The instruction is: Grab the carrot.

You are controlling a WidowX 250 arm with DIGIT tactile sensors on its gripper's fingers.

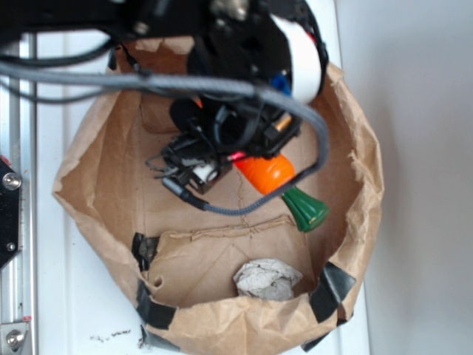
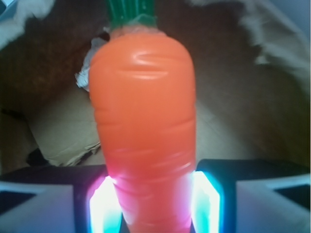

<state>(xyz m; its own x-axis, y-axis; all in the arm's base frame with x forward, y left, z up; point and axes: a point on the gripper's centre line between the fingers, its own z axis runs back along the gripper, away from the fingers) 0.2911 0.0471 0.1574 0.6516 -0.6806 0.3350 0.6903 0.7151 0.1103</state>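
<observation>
Step in hand: end effector is gripping the toy carrot at its tapered end, pads pressing both sides.
Carrot location: inside the brown paper bag, stem pointing away from the arm.
Next move: judged to be calling for a firm hold and a straight lift.
Bag contents: carrot; crumpled paper ball lying near the wall.

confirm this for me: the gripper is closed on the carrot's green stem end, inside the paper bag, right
Not quite. The gripper is closed on the carrot at its orange tapered end; the green stem points away from it, as the wrist view shows. It is inside the paper bag.
</observation>
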